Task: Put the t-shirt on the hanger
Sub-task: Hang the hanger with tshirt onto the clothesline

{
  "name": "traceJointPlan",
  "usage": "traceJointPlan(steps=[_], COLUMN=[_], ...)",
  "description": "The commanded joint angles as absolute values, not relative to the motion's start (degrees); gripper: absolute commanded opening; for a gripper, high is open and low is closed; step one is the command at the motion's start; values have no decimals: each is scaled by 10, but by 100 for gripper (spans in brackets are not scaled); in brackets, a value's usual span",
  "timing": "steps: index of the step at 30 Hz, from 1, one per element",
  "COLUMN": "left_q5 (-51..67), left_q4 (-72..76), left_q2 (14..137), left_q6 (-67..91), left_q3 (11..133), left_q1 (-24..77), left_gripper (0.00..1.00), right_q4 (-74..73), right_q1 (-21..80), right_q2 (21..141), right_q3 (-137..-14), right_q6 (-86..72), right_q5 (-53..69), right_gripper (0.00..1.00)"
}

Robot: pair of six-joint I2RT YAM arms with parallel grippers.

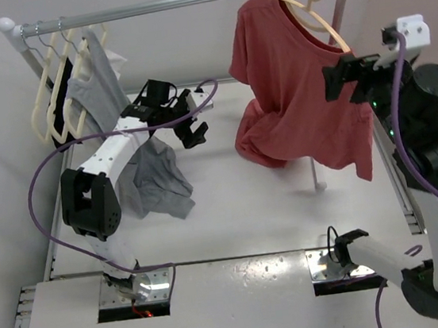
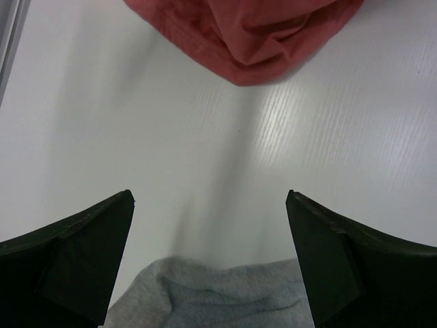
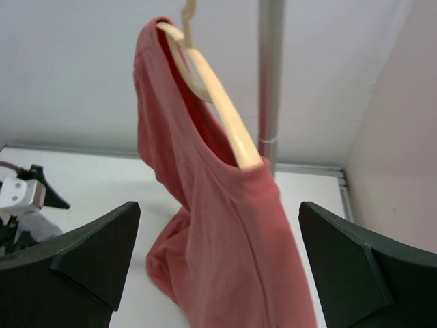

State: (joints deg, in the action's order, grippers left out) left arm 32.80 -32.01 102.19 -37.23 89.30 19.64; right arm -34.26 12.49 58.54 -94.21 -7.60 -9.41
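The right gripper (image 3: 218,205) is released, fingers wide with nothing between them, and faces the shirt (image 3: 225,246) just ahead, likely so it can check or tug the shoulder. The shirt hangs on the hanger (image 3: 217,96), whose hook sits over the rail (image 1: 183,2). One hanger arm runs bare across the neck opening before slipping under the cloth, so the shirt hangs lopsided and its hem bunches on the table (image 1: 249,216). The left gripper (image 2: 209,198) is likewise released and empty, low over the table between that hem and a grey garment (image 2: 212,297), probably to stay clear. The task looks almost complete.
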Motion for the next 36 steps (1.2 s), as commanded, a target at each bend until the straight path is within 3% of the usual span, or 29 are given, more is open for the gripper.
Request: traceJointPlan(steps=[1,5,11,18,25,30,36], left_q5=[343,313,273,212,92,76,26], left_q4=[-337,-343,-343,-338,-316,-274,-209], left_q2=[1004,998,969,933,895,869,856], left_q6=[-383,-388,-374,-335,-238,-183,-137], left_q3=[896,884,820,749,638,578,517], left_q1=[210,224,224,224,224,197,192], left_gripper=[100,100,100,100,100,100,100], right_q4=[-315,-308,-322,-481,-499,-532,-451], right_q1=[123,123,128,128,128,128,128], right_q2=[527,463,310,249,269,308,315], right_q3=[-886,-787,-600,-490,-343,-287,-221], right_q6=[-84,-138,-242,-591,-733,-893,-879], right_q5=[-157,-283,-342,-442,-367,-355,-328], right_gripper=[99,99,99,99,99,99,99])
